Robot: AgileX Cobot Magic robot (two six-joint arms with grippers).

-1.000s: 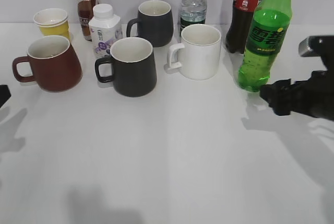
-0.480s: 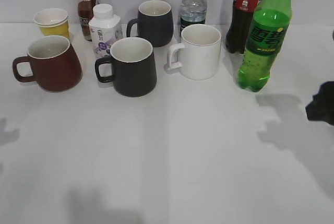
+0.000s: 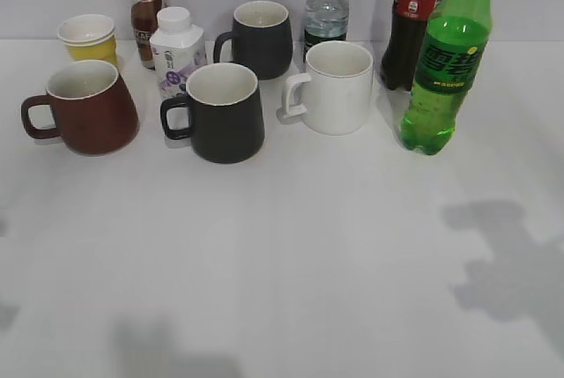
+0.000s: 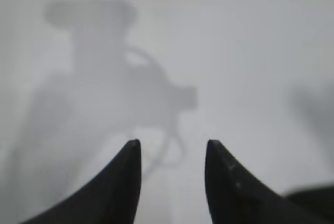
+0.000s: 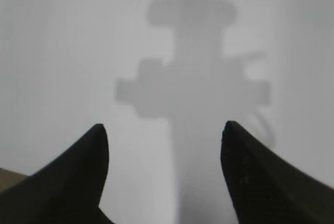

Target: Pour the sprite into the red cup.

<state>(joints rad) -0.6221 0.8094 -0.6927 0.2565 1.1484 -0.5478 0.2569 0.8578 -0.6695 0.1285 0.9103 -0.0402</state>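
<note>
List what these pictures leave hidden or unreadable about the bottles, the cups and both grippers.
- Red cup: the exterior view's low angle hides its bottom, so its contents are unknown.
- Sprite: cap cut by the exterior's top edge.
- Cola bottle: partly behind the sprite, top cut off.
- Left gripper and right gripper: outside the exterior view; wrist views show only fingertips over blank table.

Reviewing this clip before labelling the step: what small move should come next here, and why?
Probably bring the right gripper in toward the sprite. The bottle stands upright and capped at the right of the table, no arm shows in the exterior view, and both wrist views show open, empty jaws over bare surface. The red cup waits far left.
</note>
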